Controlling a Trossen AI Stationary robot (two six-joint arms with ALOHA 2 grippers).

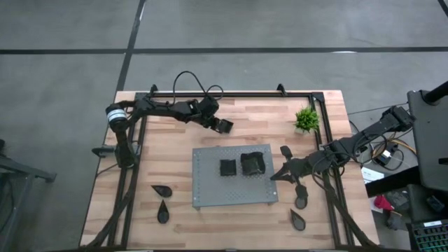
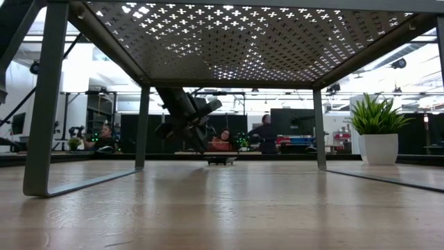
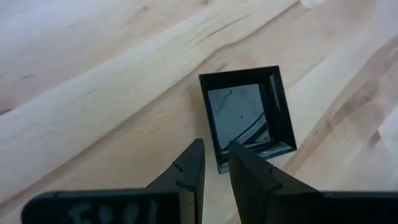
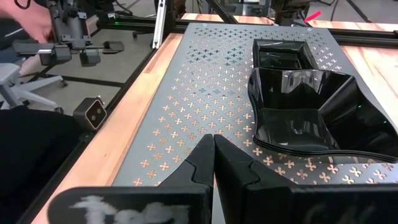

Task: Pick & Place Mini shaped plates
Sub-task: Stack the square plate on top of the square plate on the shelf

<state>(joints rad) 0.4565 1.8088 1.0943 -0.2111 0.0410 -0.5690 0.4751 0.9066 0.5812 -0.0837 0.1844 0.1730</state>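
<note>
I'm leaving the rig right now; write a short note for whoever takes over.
Left gripper: jaws narrowly apart at the rim of a square plate on the bare wood behind the grey board; whether it grips cannot be told.
Right gripper: jaws shut, empty, over the board's right edge.
Done: small square plate and wavy plate sit on the board.
Left: the square plate, two teardrop plates front left, several more at right.

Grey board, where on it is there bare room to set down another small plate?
The grey board is bare along its whole left third and its front strip. Its right middle is crowded: a small square plate sits beside a wavy-edged plate, with the right claw at the board's right edge. The left claw is behind the board, jaws narrowly apart at a square plate's rim.
</note>
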